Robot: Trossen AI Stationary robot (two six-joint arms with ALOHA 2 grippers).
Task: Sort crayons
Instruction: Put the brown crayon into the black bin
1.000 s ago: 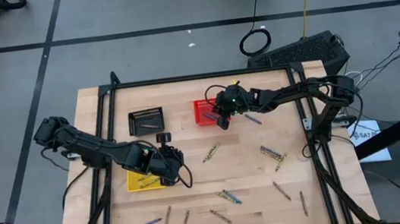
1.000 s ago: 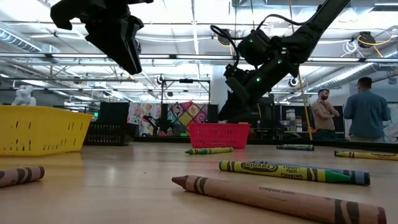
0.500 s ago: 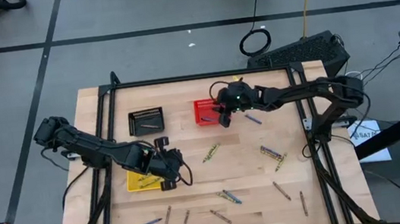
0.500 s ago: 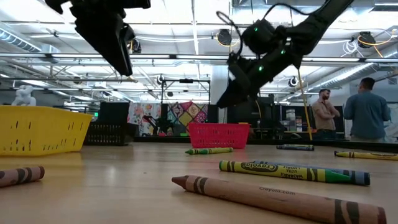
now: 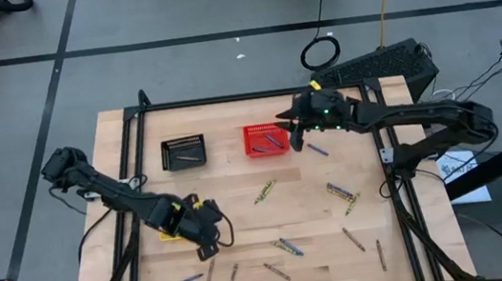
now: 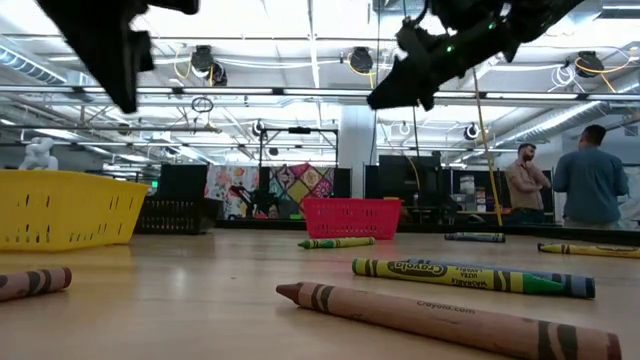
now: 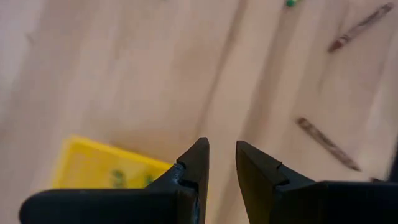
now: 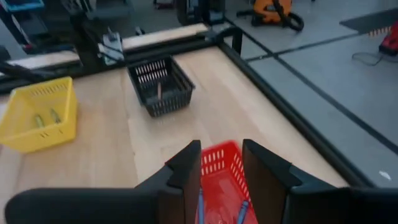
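The right gripper (image 5: pixel 295 141) hangs with its fingers a narrow gap apart and nothing between them, just beside the red basket (image 5: pixel 254 150), on the side away from the black basket (image 5: pixel 183 154). A second ago it sat over the basket's near edge; it has since drawn back and risen, and two blue crayons (image 8: pixel 200 203) now lie inside the red mesh below its fingers, so the drop looks done. A loose blue crayon (image 5: pixel 317 150) lies just past it on the bare wood.

The left gripper (image 5: pixel 205 247), also narrowly parted and empty, has swung off the yellow basket (image 5: pixel 168 229), which holds yellow-green crayons (image 7: pixel 116 178), and out toward the brown crayons (image 5: pixel 212 272) lying ahead of it near the table's front edge.

Both arms seem between picks. Most crayons remain scattered over the table (image 5: pixel 237 185), so the sorting is probably under halfway.
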